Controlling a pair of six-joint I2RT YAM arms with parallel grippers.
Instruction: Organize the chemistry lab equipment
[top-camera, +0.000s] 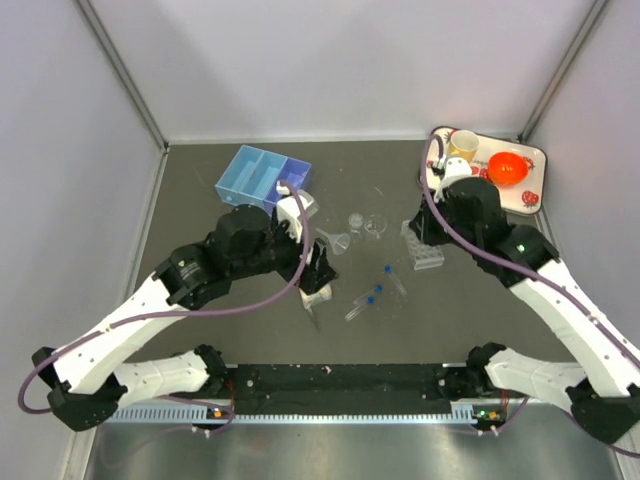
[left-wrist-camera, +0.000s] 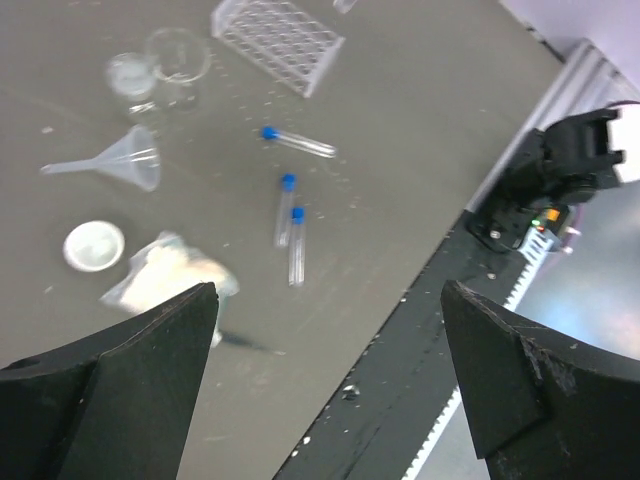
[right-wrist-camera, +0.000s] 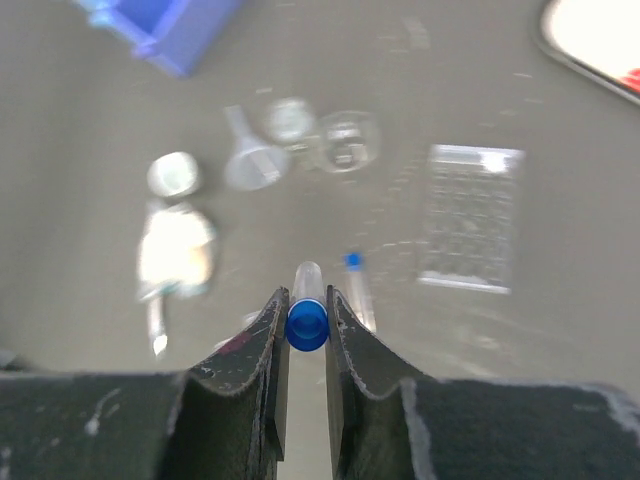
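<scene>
My right gripper (right-wrist-camera: 307, 322) is shut on a clear blue-capped tube (right-wrist-camera: 307, 300) and holds it above the table, near the clear tube rack (right-wrist-camera: 472, 230) (top-camera: 422, 247). Three more tubes (left-wrist-camera: 297, 245) lie on the table (top-camera: 368, 298). My left gripper (left-wrist-camera: 325, 370) is open and empty above the middle of the table, close to the small bag of white material (left-wrist-camera: 165, 275) (top-camera: 318, 295). The clear funnel (left-wrist-camera: 125, 160) and two tiny beakers (left-wrist-camera: 178, 60) lie beyond it. The blue three-compartment tray (top-camera: 262, 178) stands at the back left.
A white strawberry-patterned tray (top-camera: 533, 152) with a yellow mug (top-camera: 462, 145) and an orange bowl (top-camera: 508, 167) stands at the back right. A small white round dish (left-wrist-camera: 94, 245) lies beside the bag. A black rail (top-camera: 340, 385) runs along the near edge.
</scene>
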